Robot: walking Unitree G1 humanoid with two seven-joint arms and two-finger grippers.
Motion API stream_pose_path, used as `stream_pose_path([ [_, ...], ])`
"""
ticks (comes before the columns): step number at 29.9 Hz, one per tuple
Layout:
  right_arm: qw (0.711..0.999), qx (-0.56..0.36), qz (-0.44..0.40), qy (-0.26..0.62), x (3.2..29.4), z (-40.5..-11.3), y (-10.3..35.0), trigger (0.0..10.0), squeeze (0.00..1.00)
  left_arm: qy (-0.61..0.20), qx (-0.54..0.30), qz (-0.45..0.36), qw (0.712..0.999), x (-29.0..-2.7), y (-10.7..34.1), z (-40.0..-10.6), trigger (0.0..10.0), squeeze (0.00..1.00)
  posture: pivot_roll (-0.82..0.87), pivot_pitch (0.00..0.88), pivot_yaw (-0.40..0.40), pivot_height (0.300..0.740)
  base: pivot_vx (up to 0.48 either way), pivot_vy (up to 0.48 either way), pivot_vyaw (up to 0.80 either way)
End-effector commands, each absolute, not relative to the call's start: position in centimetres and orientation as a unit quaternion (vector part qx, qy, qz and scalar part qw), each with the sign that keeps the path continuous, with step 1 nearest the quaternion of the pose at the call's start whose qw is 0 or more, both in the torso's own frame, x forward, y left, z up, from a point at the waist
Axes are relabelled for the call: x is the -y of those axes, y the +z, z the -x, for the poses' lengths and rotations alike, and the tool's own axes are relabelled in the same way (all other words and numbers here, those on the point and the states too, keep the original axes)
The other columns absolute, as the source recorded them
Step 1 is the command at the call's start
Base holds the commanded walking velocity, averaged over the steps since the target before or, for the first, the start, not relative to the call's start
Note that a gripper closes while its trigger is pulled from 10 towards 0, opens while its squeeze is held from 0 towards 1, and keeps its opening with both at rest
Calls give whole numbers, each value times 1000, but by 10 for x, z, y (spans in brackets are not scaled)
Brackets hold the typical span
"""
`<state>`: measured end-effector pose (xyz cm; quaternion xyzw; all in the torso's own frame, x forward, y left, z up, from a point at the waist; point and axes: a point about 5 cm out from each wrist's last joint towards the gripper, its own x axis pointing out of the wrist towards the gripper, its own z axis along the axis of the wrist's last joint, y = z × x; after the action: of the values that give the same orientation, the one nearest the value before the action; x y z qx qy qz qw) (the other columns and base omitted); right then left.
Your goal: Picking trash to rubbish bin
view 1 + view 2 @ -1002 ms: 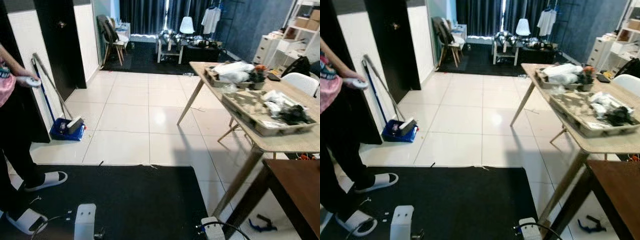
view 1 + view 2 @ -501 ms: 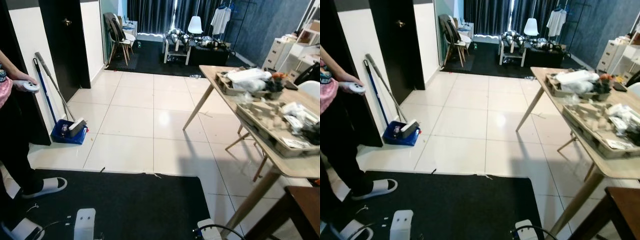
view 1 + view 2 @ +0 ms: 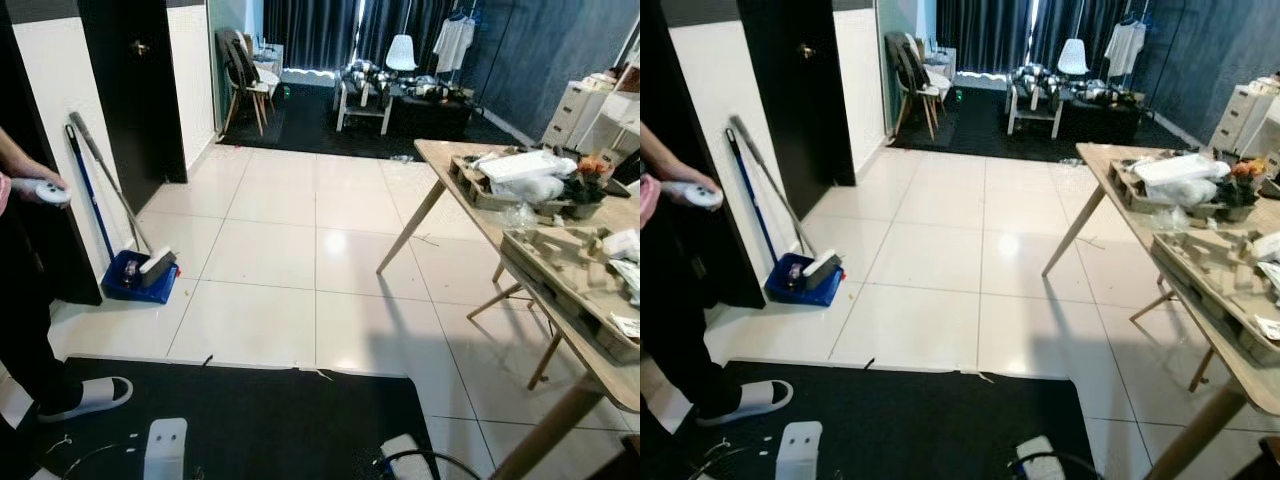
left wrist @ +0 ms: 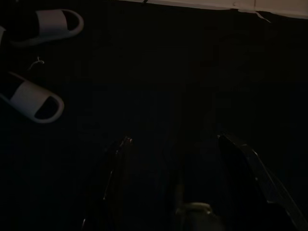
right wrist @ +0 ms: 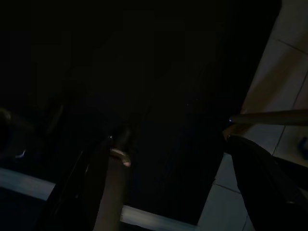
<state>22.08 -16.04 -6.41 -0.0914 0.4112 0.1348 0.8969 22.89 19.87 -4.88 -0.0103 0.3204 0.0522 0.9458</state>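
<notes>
A broad stretch of glossy white tiled floor (image 3: 300,250) lies open ahead, running from the edge of the black floor mat (image 3: 280,420) to the dark curtained far end of the room. Its right side is hemmed in by a light wooden table (image 3: 470,190) on splayed legs, loaded along its edge with cardboard pulp trays (image 3: 570,275). Along the left wall a blue dustpan with a long-handled broom (image 3: 140,275) and a standing person (image 3: 25,300) in white slippers narrow the way.
</notes>
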Motion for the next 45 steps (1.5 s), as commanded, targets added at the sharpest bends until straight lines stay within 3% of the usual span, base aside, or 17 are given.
stream_pose_path([
  [1,890,-426,76,145,157,-213,-69,10000,0,46,-328,5,943,-196,-52,-226,10000,0,57,83,-64,740,345,0,0],
  [45,889,-420,104,149,162,-213,-68,10000,0,36,-330,7,943,-193,-54,-222,10000,0,50,9,-78,740,347,0,0],
])
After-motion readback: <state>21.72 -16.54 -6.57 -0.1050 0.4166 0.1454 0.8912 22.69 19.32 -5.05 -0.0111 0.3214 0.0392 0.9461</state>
